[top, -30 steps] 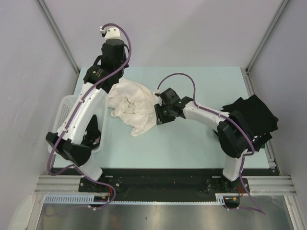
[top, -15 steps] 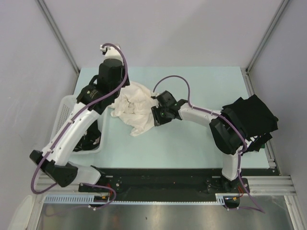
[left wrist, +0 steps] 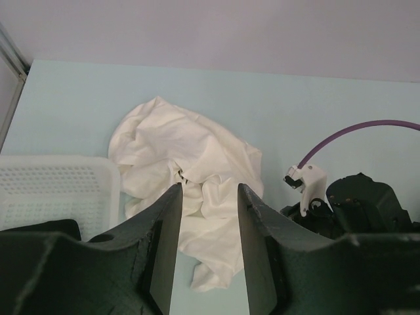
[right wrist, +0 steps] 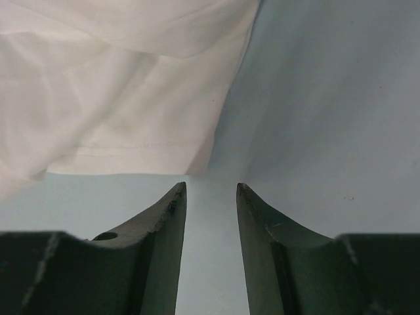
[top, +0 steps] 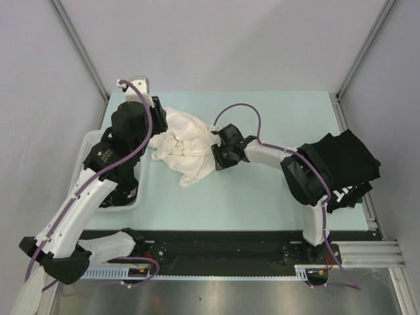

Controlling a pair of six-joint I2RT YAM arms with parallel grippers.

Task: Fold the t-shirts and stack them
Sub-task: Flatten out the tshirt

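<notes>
basket: white plastic mesh basket at the table's left edge. Dark cloth with white print inside it, probably a black t-shirt, half hidden by the arm.
left claw: left gripper has its jaws partway apart with nothing between them. Over the last second it backed off from above the heap toward the basket side. It now faces the shirt's left rim without touching it.
cream shirt: crumpled cream-white cloth t-shirt lies left of table centre, the same heap as a second ago.
right claw: right gripper has its jaws partway apart and empty, low over the table, tips just short of the stitched hem. It has come down toward the table.
black heap: rumpled black t-shirts at the right edge, partly under the right elbow.
meaning: neither claw holds cloth, so the cream shirt is unspread and its fold looks not yet begun.
edges: the hem is a clean grab line for the right claw. The left claw faces only bunched folds.
room: bare pale-green table in front of and to the right of the shirt, ample for spreading. It is tight at the basket, and the black heap bounds the right.
</notes>
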